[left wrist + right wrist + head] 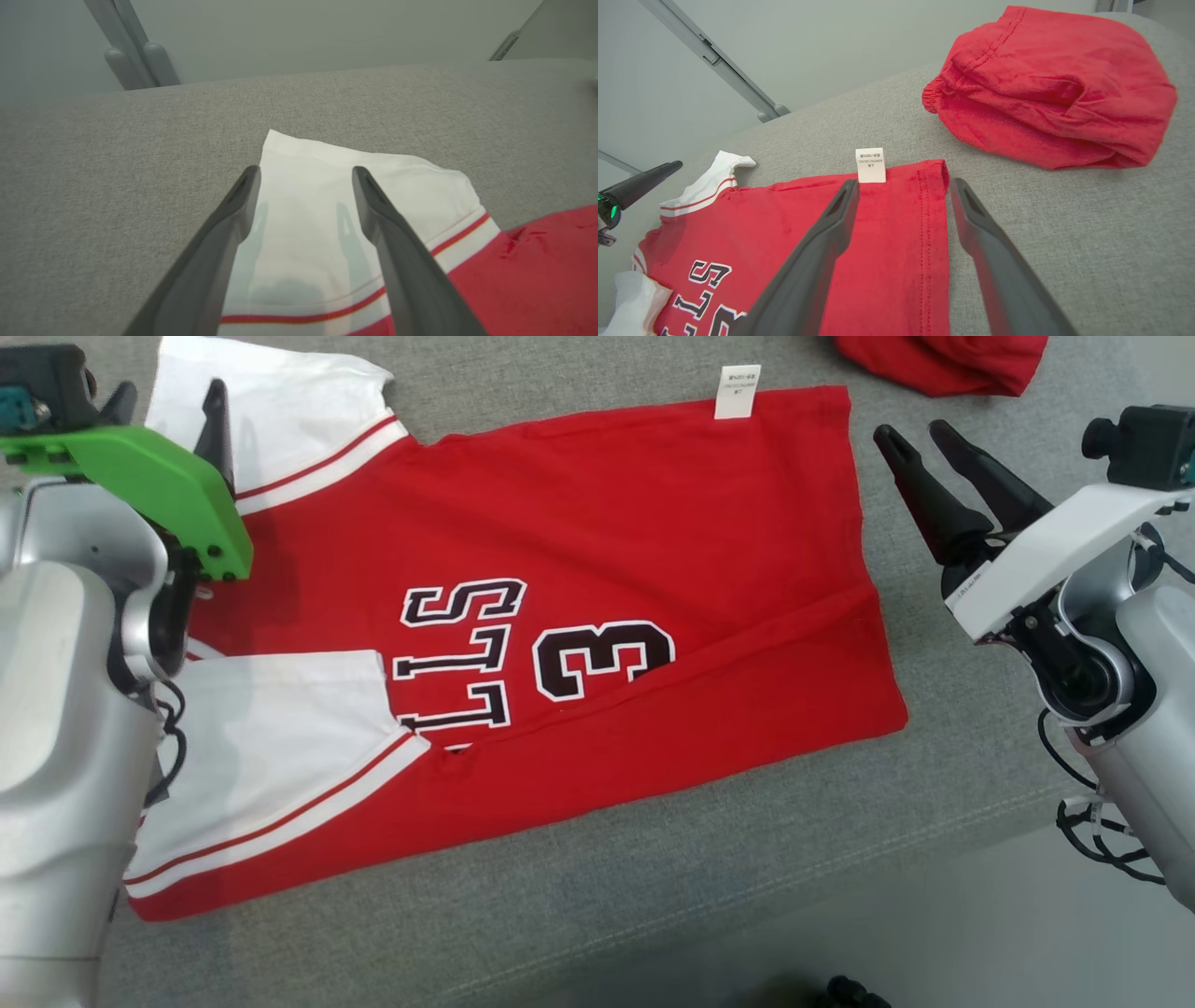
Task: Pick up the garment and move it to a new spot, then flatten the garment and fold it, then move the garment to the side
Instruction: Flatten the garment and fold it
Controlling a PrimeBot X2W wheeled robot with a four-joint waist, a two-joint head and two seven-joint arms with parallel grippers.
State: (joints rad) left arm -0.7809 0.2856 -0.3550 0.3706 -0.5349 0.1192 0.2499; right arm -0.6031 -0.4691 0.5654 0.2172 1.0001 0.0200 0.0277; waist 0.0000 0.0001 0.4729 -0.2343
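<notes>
The garment [597, 551] is a red jersey with white sleeves and black lettering, lying flat on the grey cushion [579, 915]. Its near long edge is folded over, and a white tag [738, 392] sticks out at the far edge. My left gripper [201, 425] hovers open over the far white sleeve [303, 219], its fingers [397, 242] astride the cloth with nothing held. My right gripper [910, 429] stands open just off the jersey's right hem. In the right wrist view it [904, 183] straddles the hem corner [931, 196] near the tag [871, 164].
A second bunched red garment [1055, 88] lies at the cushion's far right corner [938, 359]. The cushion's front edge runs diagonally at lower right, with pale floor [980, 933] beyond. Grey metal frame legs [135, 51] stand behind the cushion.
</notes>
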